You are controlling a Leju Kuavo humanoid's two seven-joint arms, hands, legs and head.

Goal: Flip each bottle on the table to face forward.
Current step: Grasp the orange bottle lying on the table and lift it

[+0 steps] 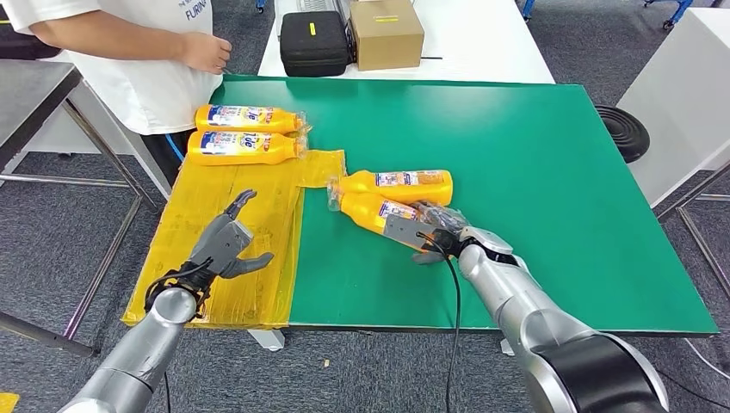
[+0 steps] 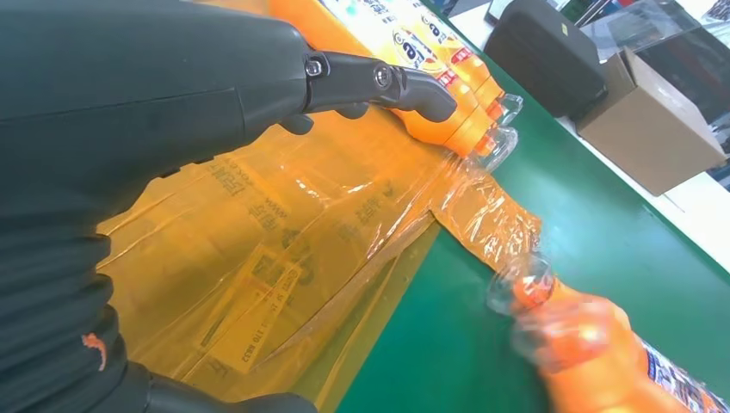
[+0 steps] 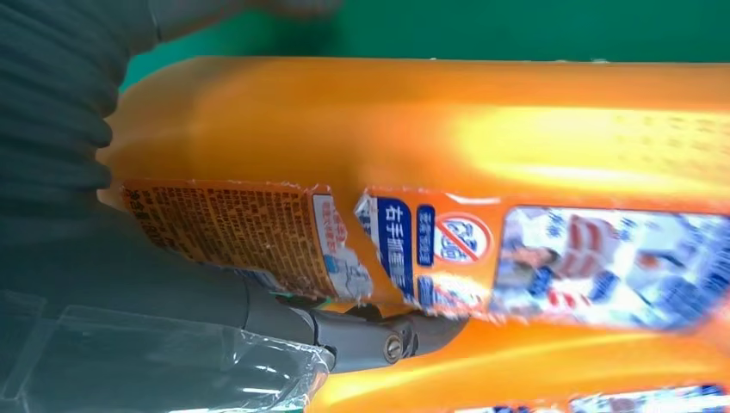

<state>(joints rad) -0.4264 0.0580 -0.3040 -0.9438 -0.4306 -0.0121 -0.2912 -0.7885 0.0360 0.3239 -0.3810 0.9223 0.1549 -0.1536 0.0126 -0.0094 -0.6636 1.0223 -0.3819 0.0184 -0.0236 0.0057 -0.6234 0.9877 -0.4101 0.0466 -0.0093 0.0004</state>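
Four orange bottles lie on their sides on the green table (image 1: 534, 172). Two rest side by side on the yellow plastic sheet (image 1: 224, 249) at the far left, near a person in a white shirt (image 1: 146, 60): the farthest bottle (image 1: 248, 118) and the second bottle (image 1: 244, 147), both with blue-and-white labels showing. Two more lie near mid-table, touching at the cap ends: the upper bottle (image 1: 396, 183) and the near bottle (image 1: 379, 213). The right robot hand (image 1: 435, 234) is closed around the base end of the near bottle; the right wrist view shows a finger (image 3: 370, 331) pressed under the label with the bottle body filling the palm. The left robot hand (image 1: 228, 245) hovers above the yellow sheet with its fingers spread, holding nothing. Judgement: the step in hand is lifting the near bottle, cap end tilted up. The grip sits far toward the base, so the cap end may swing; the lift should be slow and low over the table. The neighbouring bottle touches it and could be nudged, so draw the held bottle slightly clear first. Release only with the main label still facing up.
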